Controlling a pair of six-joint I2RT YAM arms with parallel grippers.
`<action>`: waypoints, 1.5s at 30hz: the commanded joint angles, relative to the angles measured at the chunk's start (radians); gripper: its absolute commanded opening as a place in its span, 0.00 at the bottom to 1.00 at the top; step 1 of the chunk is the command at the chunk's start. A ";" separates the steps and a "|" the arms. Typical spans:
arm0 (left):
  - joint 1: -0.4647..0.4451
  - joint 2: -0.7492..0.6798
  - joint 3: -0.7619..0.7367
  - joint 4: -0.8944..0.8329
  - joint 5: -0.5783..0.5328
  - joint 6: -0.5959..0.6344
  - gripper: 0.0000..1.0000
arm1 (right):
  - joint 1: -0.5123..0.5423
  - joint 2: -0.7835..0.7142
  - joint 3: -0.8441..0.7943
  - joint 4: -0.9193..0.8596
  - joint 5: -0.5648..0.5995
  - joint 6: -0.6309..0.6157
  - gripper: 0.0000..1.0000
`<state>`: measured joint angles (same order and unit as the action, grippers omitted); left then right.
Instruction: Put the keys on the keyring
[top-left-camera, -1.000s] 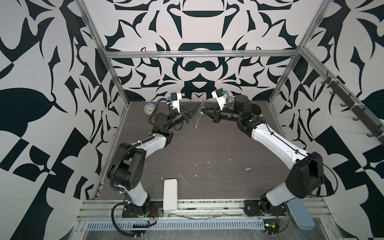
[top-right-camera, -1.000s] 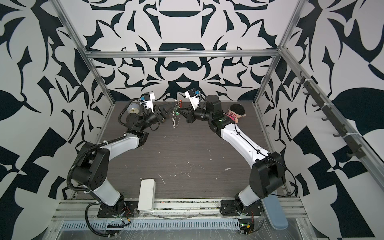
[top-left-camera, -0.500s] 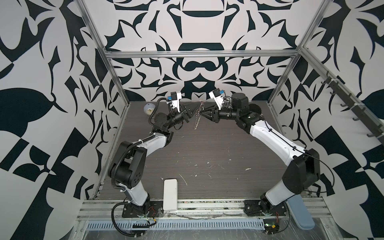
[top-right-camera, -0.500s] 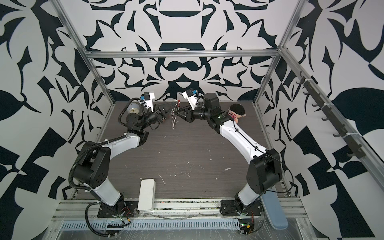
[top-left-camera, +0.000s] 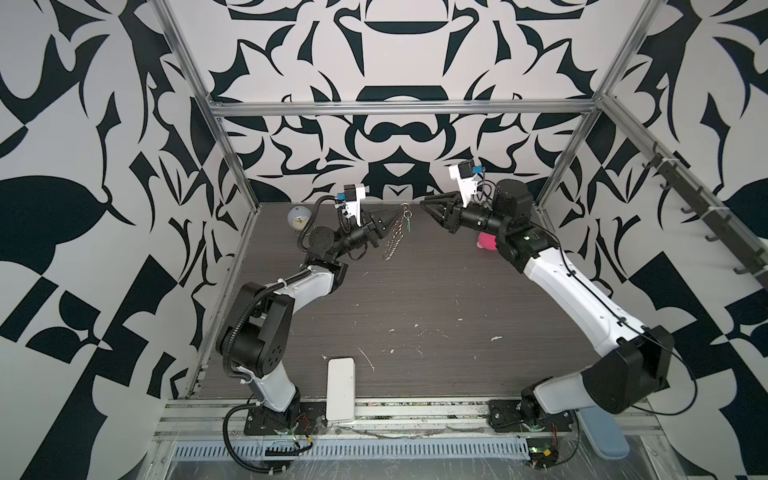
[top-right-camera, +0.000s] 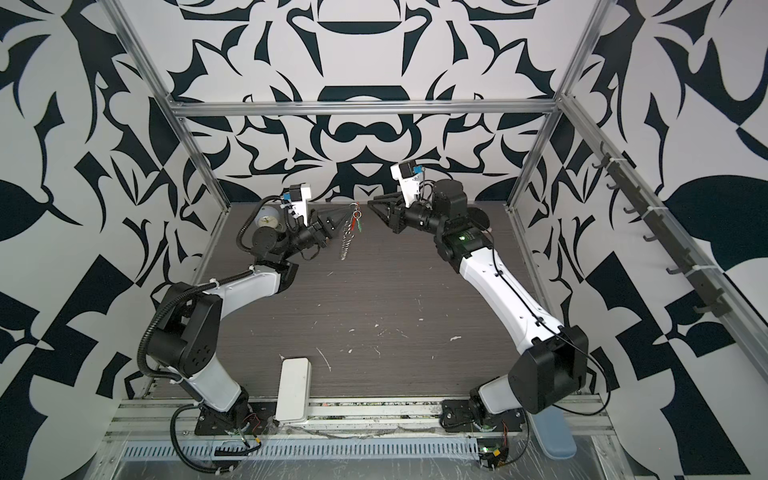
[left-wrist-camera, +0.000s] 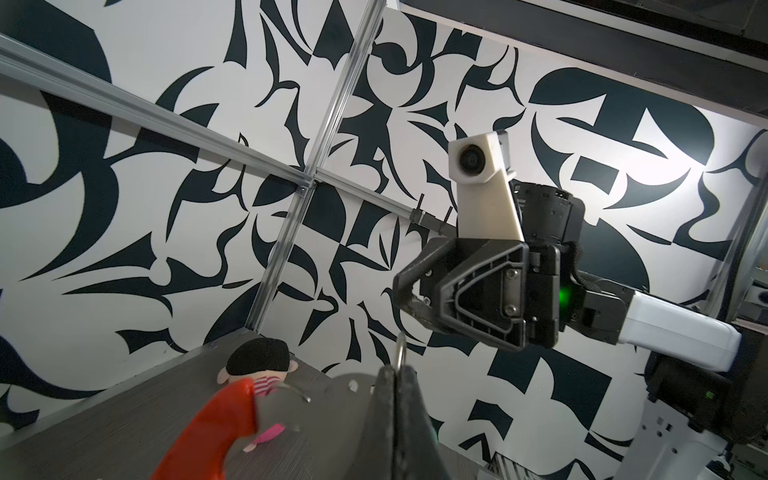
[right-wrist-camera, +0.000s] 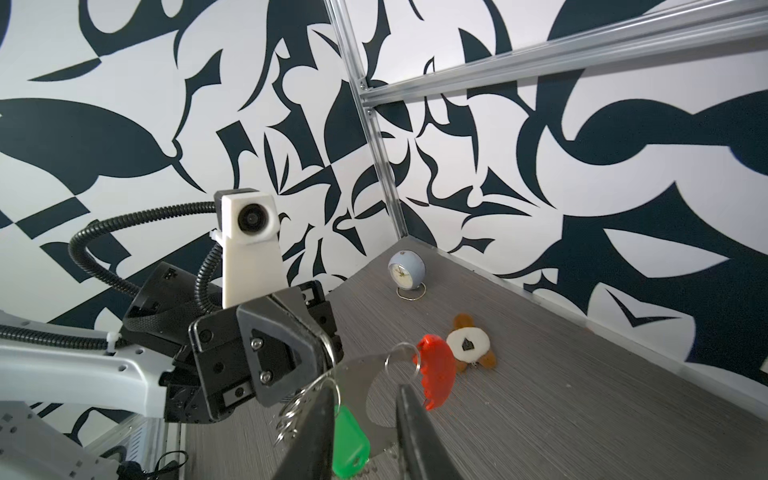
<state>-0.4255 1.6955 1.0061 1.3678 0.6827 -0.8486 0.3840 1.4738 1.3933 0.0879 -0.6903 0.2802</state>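
The left pincer (top-left-camera: 390, 219) is clamped on the keyring (top-left-camera: 392, 243), holding it up in the air off to the right of the little clock (top-left-camera: 298, 216), well above the counter (top-left-camera: 415, 311). The silver links dangle straight down and the red bar (right-wrist-camera: 436, 370) sticks out to one side. The green-headed key (top-left-camera: 409, 225) hangs from a ring at the top of it, on the side away from the clock. It looks threaded to me, though I can't see whether it has gone right round the coil.

The right pincer (top-left-camera: 424, 204) is farther from the clock again, just clear of the key, with its jaws a little apart and nothing in them.

If I were guiding it, I'd keep the left grip dead steady and draw the right one straight back, so it doesn't brush the key. If the key sits only half on, pinch the green head and walk it round the coil.

There's no tray or box holding anything. A plush toy (right-wrist-camera: 469, 343) lies loose near the clock, and a doll (left-wrist-camera: 257, 361) lies far across from it.
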 joint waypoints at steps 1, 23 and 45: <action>-0.001 -0.002 0.043 0.073 0.014 -0.020 0.00 | 0.006 0.024 0.044 0.103 -0.071 0.073 0.25; 0.000 0.006 0.051 0.073 0.004 -0.024 0.00 | 0.016 0.039 0.013 0.191 -0.143 0.132 0.23; 0.000 0.015 0.065 0.068 0.005 -0.028 0.00 | 0.024 0.055 0.015 0.213 -0.178 0.151 0.23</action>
<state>-0.4255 1.7123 1.0359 1.3689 0.6956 -0.8650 0.4019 1.5330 1.3857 0.2424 -0.8471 0.4213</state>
